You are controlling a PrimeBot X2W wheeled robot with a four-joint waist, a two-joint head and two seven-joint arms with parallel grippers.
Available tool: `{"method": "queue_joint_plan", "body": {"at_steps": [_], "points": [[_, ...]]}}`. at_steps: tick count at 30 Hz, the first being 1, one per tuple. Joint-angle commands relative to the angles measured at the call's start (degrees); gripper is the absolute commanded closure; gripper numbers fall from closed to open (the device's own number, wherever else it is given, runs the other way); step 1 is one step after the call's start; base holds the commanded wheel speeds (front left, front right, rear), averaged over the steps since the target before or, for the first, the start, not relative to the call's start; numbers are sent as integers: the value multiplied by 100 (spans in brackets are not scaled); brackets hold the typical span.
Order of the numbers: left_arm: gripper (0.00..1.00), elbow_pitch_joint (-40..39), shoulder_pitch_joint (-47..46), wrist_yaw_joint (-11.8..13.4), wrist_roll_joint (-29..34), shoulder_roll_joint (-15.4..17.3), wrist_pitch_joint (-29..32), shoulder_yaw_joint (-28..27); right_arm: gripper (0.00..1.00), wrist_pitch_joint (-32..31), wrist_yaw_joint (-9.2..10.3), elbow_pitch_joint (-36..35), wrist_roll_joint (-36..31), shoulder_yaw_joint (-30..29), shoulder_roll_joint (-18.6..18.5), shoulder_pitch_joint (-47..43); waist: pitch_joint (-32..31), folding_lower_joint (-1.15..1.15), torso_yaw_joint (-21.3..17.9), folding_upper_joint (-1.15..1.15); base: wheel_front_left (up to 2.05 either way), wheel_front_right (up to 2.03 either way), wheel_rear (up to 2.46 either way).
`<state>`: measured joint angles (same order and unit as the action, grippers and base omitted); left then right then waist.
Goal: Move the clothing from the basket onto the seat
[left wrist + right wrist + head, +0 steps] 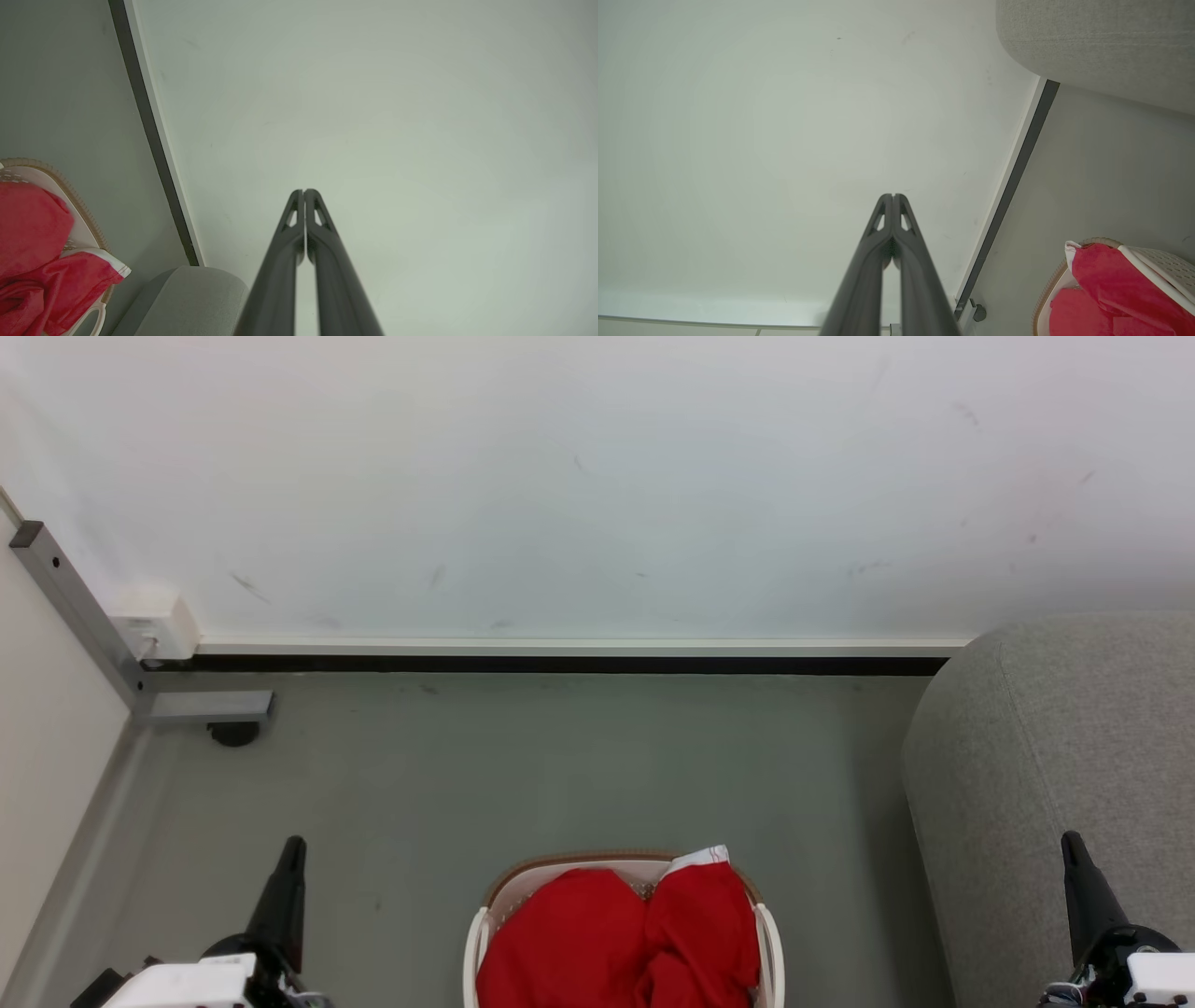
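Fingers pressed together and holding nothing, the left hand (303,192) and right hand (893,196) flank the basket (473,943), apart from it. The red clothing (607,933) lies heaped inside, its white-trimmed edge draped over the far rim, toward the wall (597,476). The grey sofa (1055,756) stands to the right.

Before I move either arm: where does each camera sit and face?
Head view: on the head, facing forward and down at floor, wall, basket of clothing, seat at right; left gripper lower left, right gripper lower right.
Left wrist view: on the left wrist, facing the wall along the left gripper's shut fingers; basket, seat lower left.
Right wrist view: on the right wrist, facing the wall along the right gripper's shut fingers; seat upper right, basket lower right.
Shared: all three show basket, clothing, seat.
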<state>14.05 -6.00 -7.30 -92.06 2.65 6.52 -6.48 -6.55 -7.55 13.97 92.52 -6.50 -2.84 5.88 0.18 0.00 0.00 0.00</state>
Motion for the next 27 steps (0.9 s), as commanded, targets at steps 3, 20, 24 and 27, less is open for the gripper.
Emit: {"method": "queue_joint_plan", "body": {"at_steps": [3, 20, 24, 27], "points": [[100, 0, -47, -38, -68, 45, 20, -13, 100, -11, 13, 15, -22, -13, -4, 68, 0, 0, 0, 0, 0, 0, 0], [100, 0, -47, -38, -68, 46, 20, -13, 100, -10, 13, 15, -22, -13, -4, 68, 0, 0, 0, 0, 0, 0, 0], [100, 0, -47, -38, -68, 46, 20, -13, 100, -10, 13, 15, -22, -13, -4, 68, 0, 0, 0, 0, 0, 0, 0], [100, 0, -47, -38, -69, 46, 20, -13, 100, -10, 13, 15, -22, -13, -4, 68, 0, 0, 0, 0, 0, 0, 0]]}}
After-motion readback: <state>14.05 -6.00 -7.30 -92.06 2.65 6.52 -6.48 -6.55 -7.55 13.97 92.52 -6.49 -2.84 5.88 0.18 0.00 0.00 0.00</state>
